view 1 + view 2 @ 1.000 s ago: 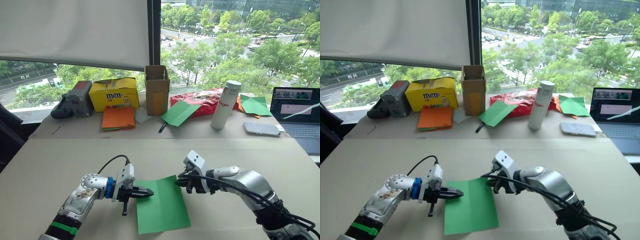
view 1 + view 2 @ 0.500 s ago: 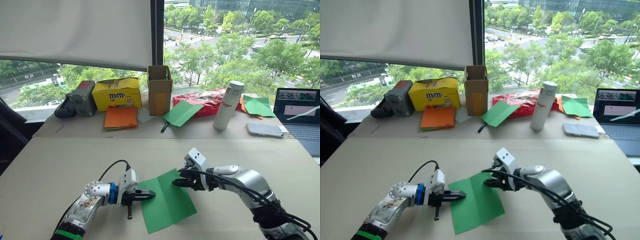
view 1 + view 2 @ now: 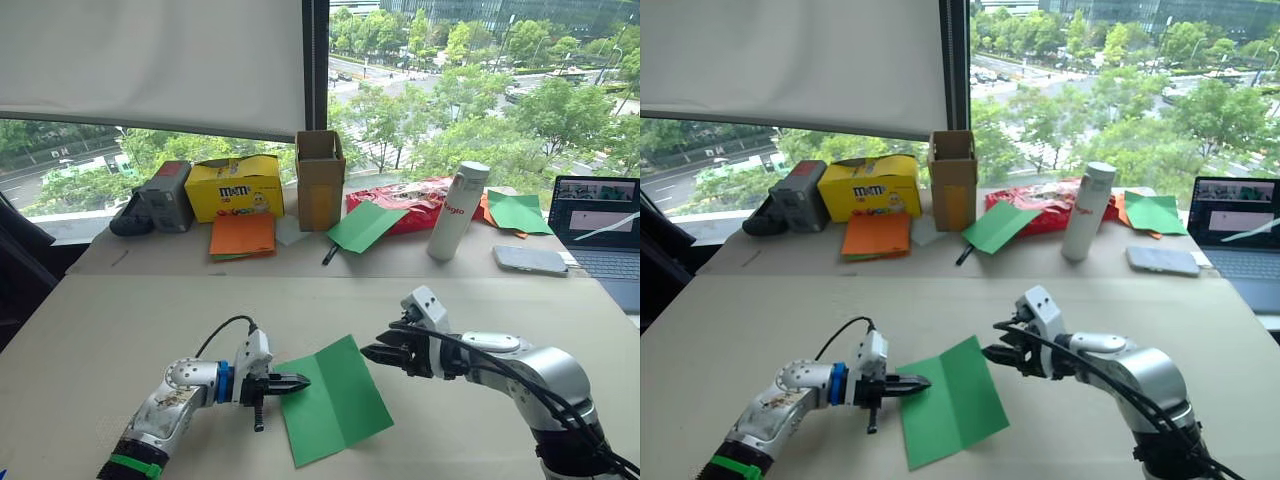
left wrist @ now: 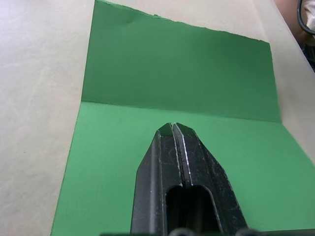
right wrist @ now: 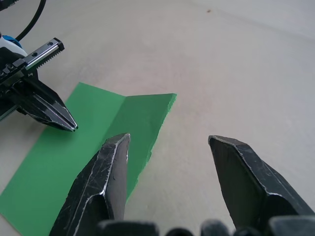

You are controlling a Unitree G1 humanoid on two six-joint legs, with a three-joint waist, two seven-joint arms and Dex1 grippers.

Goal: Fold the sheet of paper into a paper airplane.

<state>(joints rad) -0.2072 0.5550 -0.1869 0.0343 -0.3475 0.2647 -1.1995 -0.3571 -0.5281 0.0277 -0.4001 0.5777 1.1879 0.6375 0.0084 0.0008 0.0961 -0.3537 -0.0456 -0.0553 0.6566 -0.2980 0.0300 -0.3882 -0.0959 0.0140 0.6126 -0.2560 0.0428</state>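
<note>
Left wrist view looks down the left hand (image 4: 173, 129), whose two black fingers are pressed together with no gap between them, their tips lying over the near half of the sheet of paper (image 4: 177, 98). Whether the tips actually touch the paper cannot be told from here. The green sheet lies on the desk (image 3: 120, 320) with one straight crease running across it; the half beyond the crease looks darker and appears to rise slightly from the surface.

Right wrist view shows the right hand (image 5: 167, 147) with its fingers spread wide apart, holding nothing, above bare desk just off the sheet's far corner. One fingertip (image 5: 115, 147) overlaps the paper's edge in that picture, though contact cannot be judged. This view also catches the left hand from the front, its closed tip resting low over the green sheet near the crease.

From the head camera, the sheet sits between the two arms, turned at an angle, with the left hand at its left edge and the right hand near its upper right corner, apart from it. Beyond, along the window, stand a yellow M&M's box (image 3: 233, 187), a cardboard box (image 3: 318, 180), orange paper sheets (image 3: 241, 235), a white bottle (image 3: 456, 210) and a laptop (image 3: 597, 235).
</note>
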